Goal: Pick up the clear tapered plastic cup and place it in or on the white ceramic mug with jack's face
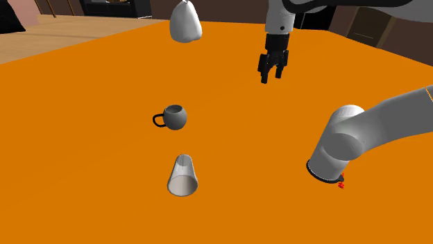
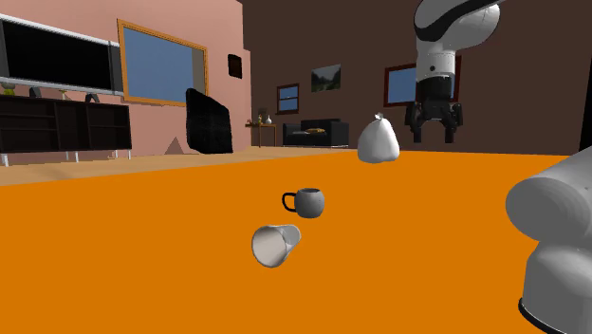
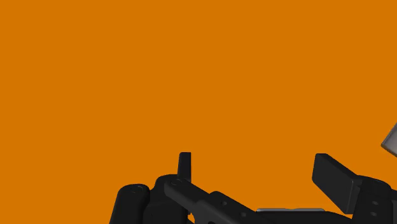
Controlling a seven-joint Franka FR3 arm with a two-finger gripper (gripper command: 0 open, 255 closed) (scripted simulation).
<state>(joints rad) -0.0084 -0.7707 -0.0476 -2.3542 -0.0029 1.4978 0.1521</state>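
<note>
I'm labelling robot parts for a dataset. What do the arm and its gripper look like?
The white arm has rounded tubular links with dark bands at the joints. One link's end carries a black ring with a small red mark beside it. The all-black two-finger gripper has blocky, flat-tipped fingers.

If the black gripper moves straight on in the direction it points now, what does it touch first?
Most likely the bare orange table. The open gripper points down at it, and the cup and the mug lie off to the side.
</note>
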